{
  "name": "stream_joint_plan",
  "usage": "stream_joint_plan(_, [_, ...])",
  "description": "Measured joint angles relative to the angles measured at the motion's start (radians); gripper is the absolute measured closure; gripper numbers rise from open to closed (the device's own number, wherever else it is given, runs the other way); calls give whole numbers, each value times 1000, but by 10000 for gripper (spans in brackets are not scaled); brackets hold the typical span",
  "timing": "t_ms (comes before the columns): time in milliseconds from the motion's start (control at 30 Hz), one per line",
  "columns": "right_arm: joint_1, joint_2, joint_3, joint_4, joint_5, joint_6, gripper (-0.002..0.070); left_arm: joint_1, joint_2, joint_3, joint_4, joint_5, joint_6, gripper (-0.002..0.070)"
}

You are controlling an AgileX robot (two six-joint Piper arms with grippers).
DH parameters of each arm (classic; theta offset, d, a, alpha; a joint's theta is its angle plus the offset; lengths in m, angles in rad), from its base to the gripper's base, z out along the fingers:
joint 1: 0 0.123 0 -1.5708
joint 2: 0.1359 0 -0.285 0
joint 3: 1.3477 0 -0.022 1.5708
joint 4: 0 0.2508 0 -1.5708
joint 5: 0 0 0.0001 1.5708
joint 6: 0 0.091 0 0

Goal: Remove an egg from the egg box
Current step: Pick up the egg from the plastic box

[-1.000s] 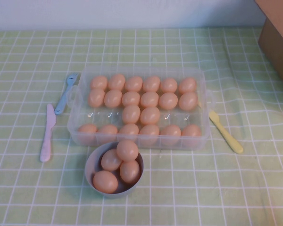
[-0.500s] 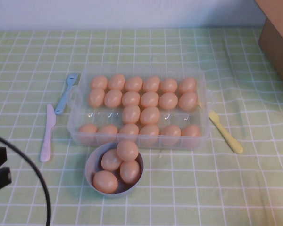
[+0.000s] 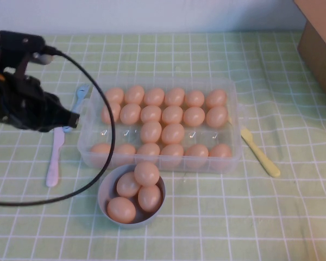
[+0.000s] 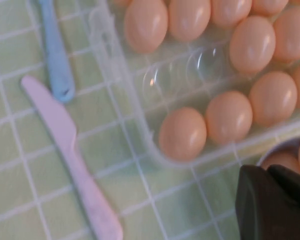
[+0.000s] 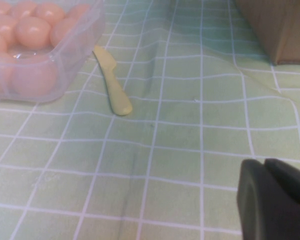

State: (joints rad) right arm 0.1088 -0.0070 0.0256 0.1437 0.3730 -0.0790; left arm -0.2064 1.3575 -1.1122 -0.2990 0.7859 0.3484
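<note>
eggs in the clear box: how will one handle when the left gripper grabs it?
An egg looks smooth and glossy, so probably slippery in a pinch. Round, so likely to roll if dropped outside the box. The left gripper hovers by the box's left end; the right gripper is parked over bare cloth.

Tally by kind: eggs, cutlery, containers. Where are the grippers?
Eggs in box: 20
Eggs in bowl: 4
Cutlery: 3: fork, pink knife, yellow knife
Containers: 2
Total: 29
Left gripper beside box's left edge; right gripper over cloth right of box.
</note>
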Motion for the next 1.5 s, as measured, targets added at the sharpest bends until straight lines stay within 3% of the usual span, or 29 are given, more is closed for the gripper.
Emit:
stream_joint_plan(300, [0,0,0,0,0,0,694,-60,302,-305,25,29,-9,679])
stream_joint_plan(700, [0,0,0,0,0,0,694,-169,608,-666,212,199,-249,679])
stream_joint_plan(967, [0,0,0,0,0,0,694,-176,724,-801,320,302,-204,669])
stream_joint_plan(1100, [0,0,0,0,0,0,694,-176,755,-801,329,328,-57,578])
stream_joint_plan(1300, [0,0,0,0,0,0,694,-176,765,-803,346,319,7,307])
stream_joint_plan(1400, [0,0,0,0,0,0,694,-176,768,-807,355,288,8,244])
stream_joint_plan(1500, [0,0,0,0,0,0,694,-176,780,-807,367,275,24,228])
